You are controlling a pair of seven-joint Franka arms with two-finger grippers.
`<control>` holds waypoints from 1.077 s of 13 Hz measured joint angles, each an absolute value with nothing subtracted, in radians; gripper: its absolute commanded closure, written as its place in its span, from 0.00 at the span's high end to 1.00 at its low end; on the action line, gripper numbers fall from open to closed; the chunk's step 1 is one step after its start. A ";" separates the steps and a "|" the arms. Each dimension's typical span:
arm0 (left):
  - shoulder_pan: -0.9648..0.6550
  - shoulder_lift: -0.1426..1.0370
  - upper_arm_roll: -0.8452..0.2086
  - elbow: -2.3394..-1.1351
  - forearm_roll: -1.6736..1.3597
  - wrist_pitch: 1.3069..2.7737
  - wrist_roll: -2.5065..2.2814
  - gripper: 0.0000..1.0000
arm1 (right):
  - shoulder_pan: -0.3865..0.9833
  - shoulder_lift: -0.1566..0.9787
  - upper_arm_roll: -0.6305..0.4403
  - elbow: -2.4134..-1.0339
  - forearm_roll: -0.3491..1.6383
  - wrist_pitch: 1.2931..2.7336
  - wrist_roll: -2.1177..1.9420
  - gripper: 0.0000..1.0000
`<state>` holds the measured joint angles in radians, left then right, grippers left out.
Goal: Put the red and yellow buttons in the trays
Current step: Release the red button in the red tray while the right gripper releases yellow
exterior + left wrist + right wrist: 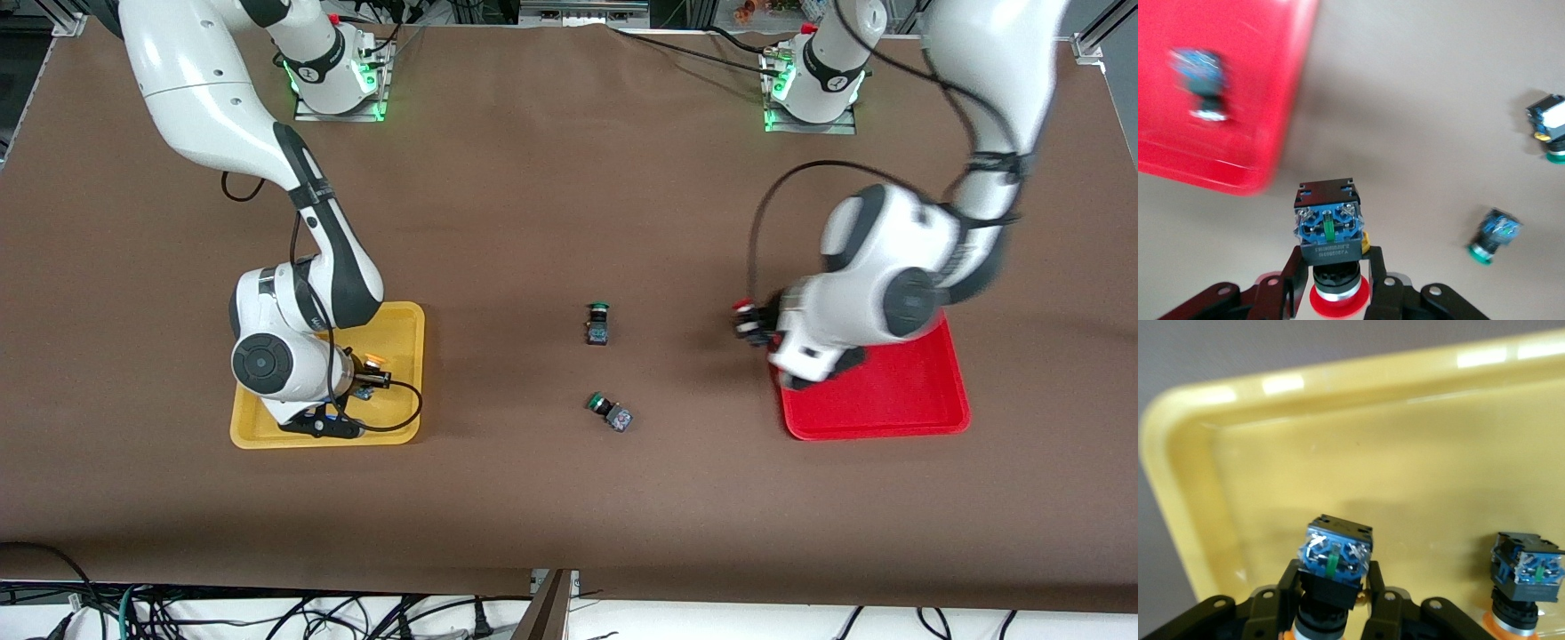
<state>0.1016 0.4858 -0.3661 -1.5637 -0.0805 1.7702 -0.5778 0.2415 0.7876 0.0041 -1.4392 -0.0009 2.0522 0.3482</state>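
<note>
Lowest in the front frame, at its centre, lies a green-capped switch with a dark blocky body [610, 412] on the brown table [533, 222], with a second green-capped switch [597, 324] just above it. At lower left my right gripper [1333, 600] hangs low inside the shallow yellow plastic tray [404, 373], fingers clamped on an orange-capped button with a blue-topped black body [1333, 570]; another orange-capped button [1523, 587] stands on that tray's floor nearby. At centre right my left gripper [1335, 283] grips a red-capped button with a dark body [1329, 230] over bare table just beside the shallow red plastic tray [907, 391], where one more button [1201, 83] already lies, blurred.
</note>
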 measured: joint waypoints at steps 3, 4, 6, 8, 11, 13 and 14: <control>0.274 0.516 -0.355 -1.552 -0.048 1.749 -0.268 0.08 | 0.234 0.754 -0.003 -1.426 -0.001 2.010 0.334 1.00; 0.309 0.551 -0.354 -1.555 -0.004 1.793 -0.210 0.08 | 0.222 0.715 -0.005 -1.417 -0.002 1.964 0.318 1.00; 0.324 0.641 -0.356 -1.567 0.086 1.945 -0.171 0.20 | 0.193 0.604 -0.008 -1.396 -0.002 1.837 0.256 1.00; 0.313 0.712 -0.362 -1.580 0.149 2.059 -0.171 1.00 | 0.182 0.487 -0.034 -1.361 -0.002 1.662 0.197 1.00; 0.306 0.732 -0.364 -1.583 0.162 2.074 -0.169 1.00 | 0.179 0.381 -0.100 -1.275 -0.002 1.404 0.068 1.00; 0.307 0.714 -0.366 -1.576 0.162 2.052 -0.168 1.00 | 0.178 0.334 -0.127 -1.243 -0.002 1.326 0.054 1.00; 0.308 0.693 -0.370 -1.569 0.162 2.034 -0.168 1.00 | 0.177 0.306 -0.129 -1.246 -0.002 1.307 0.054 1.00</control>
